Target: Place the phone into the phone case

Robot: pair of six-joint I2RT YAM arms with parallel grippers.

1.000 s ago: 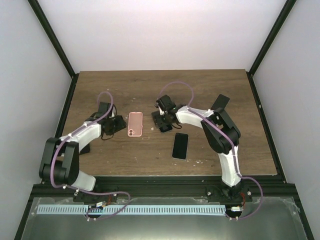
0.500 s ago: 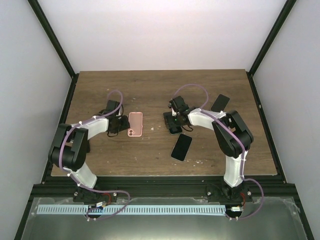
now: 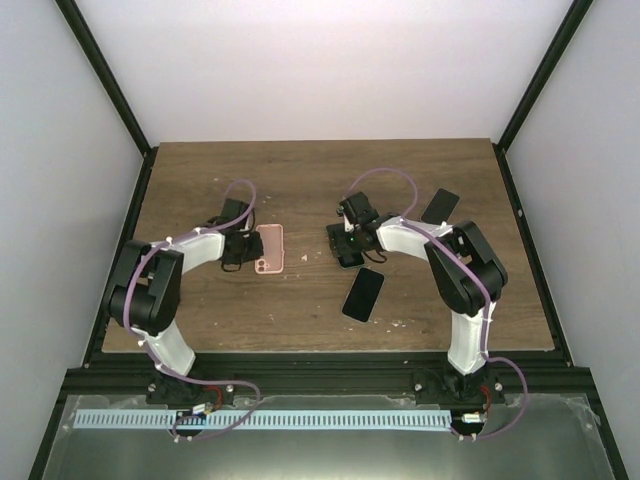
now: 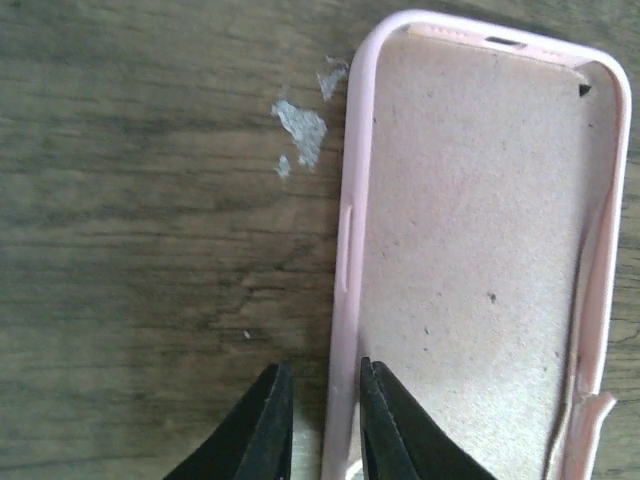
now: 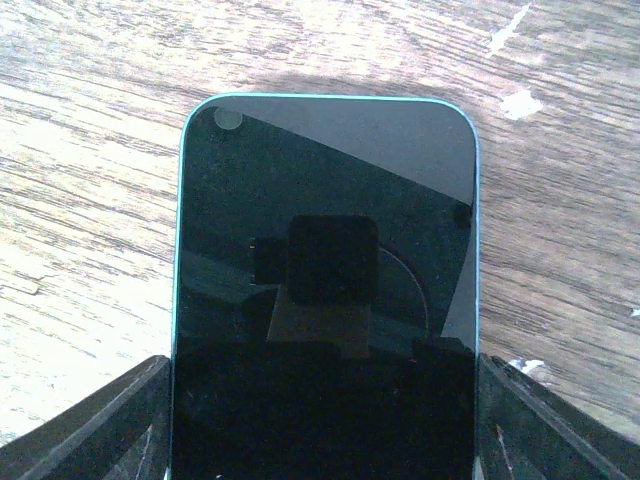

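Note:
The pink phone case [image 3: 268,248] lies open side up left of the table's middle. My left gripper [image 3: 243,250] is at its left edge. In the left wrist view, the case [image 4: 480,230] fills the right side and my gripper [image 4: 320,375] straddles its left wall, one finger outside and one inside, with the jaws nearly together on the wall. The black phone [image 3: 363,293] lies screen up near the middle. My right gripper [image 3: 349,259] is around another black phone just behind it. In the right wrist view, that other phone [image 5: 325,200] sits between my fingers [image 5: 120,420], which press against both long edges.
A third black phone-like slab [image 3: 440,205] lies at the right of the wooden table [image 3: 300,180]. Small white flecks [image 4: 300,125] mark the wood beside the case. Black frame posts stand at the table's corners.
My left gripper has moved right, up to the case's left wall. My right gripper shifted right with the phone it holds, and the phone in front of it turned slightly.

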